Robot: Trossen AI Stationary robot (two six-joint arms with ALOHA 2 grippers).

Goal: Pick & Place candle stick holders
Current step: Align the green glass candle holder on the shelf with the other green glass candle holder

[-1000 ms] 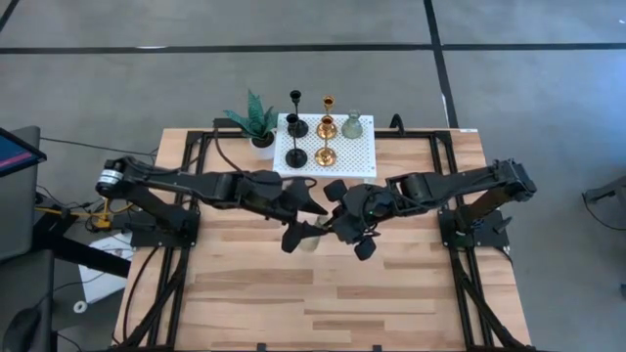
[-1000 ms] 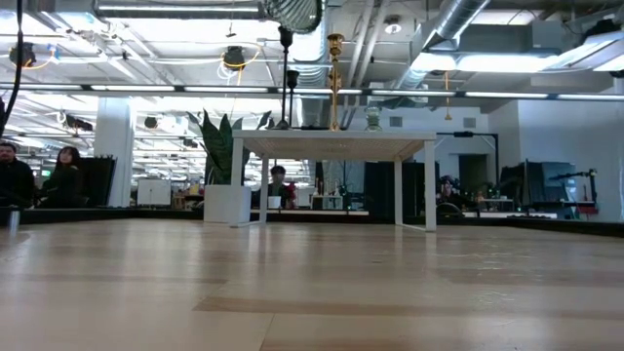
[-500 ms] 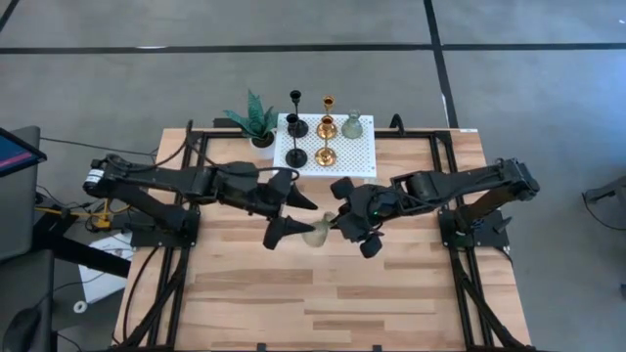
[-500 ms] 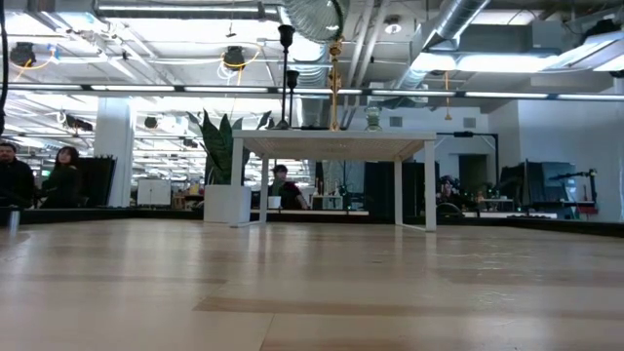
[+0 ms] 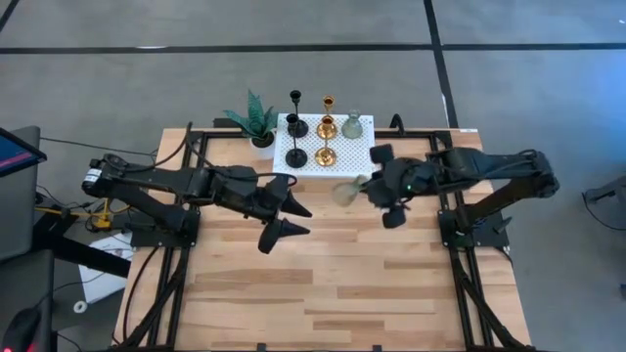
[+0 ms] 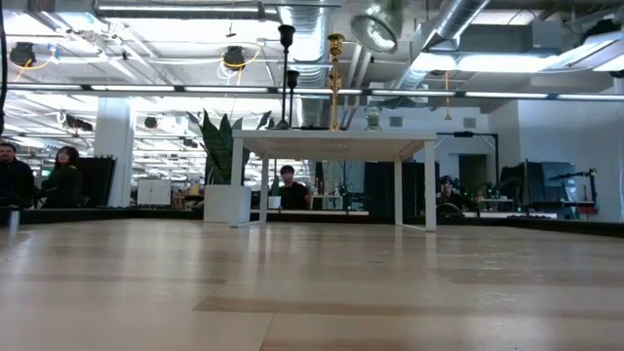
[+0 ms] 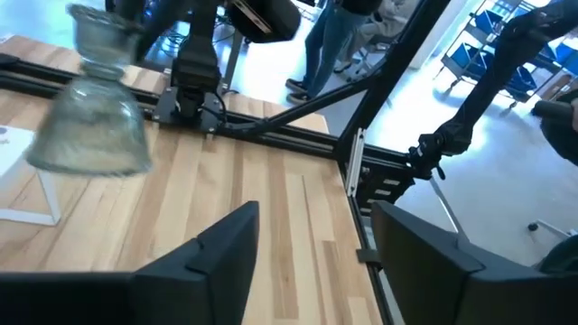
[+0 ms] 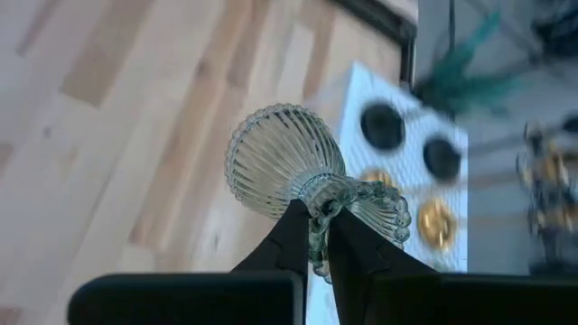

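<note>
Right gripper (image 8: 318, 236): you have it clamped on the neck of a squat grey-green ribbed glass bell-shaped holder (image 8: 302, 176); in the high view that gripper (image 5: 367, 188) sits near the right front corner of the platform, and the holder (image 5: 346, 190) is carried tilted above the wood, just beside that corner.
Left gripper (image 5: 287, 218): your fingers stand apart with nothing between them, over the middle-left of the table, well apart from the carried holder; its wrist view shows two dark fingers (image 7: 209, 262) spread, with the glass holder (image 7: 92, 126) farther off in the air.
Light wooden slatted table (image 5: 323, 293): bare boards in front of both arms.
White perforated raised platform (image 5: 360, 156): at the far edge of the table.
On the platform: two slim black stemmed holders (image 5: 295, 149), two shiny gold holders (image 5: 326, 154), one more grey-green glass holder (image 5: 351, 126) at the far right corner, all upright.
Small green potted plant (image 5: 256, 121): just beside the platform's left edge.
Room beyond: seated people (image 6: 289, 189) visible in the low view, far behind the platform.
</note>
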